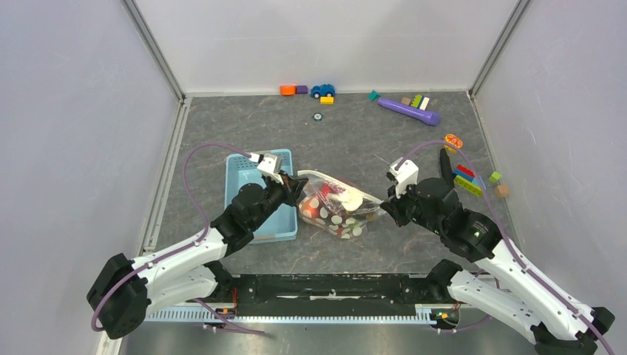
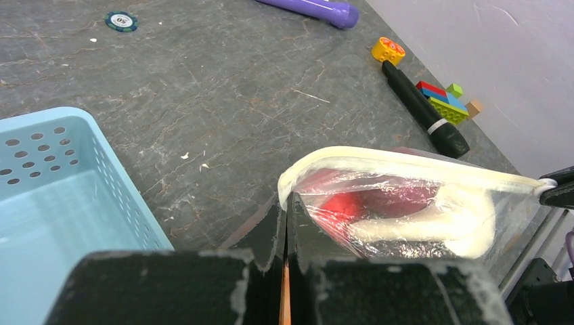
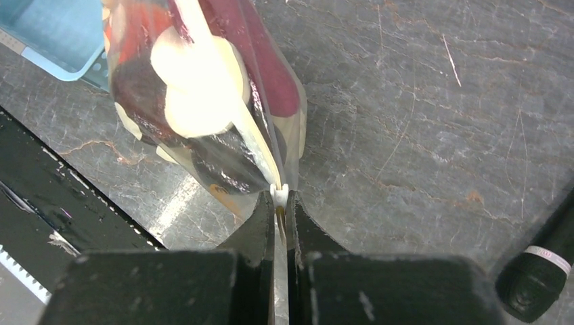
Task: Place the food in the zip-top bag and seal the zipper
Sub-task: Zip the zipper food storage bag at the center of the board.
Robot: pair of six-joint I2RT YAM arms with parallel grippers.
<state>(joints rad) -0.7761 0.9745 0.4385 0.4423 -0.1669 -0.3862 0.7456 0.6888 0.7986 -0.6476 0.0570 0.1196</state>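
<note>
Clear white-dotted zip-top plastic bag (image 1: 336,203) (red toy food (image 2: 342,203) inside) is held by its thin zipper strip (image 2: 406,157), spanned left-to-right: left gripper (image 1: 296,186) is clamped on 1 end, right gripper (image 1: 383,209) on the white slider tab (image 3: 279,195).

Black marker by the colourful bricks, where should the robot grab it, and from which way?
Grab the black marker across its round barrel, coming straight down from above, because it lies flat on the table. Put the fingers on its two long sides near the white-banded end. The coloured bricks sit close beside its middle, so that end probably leaves more room.
</note>
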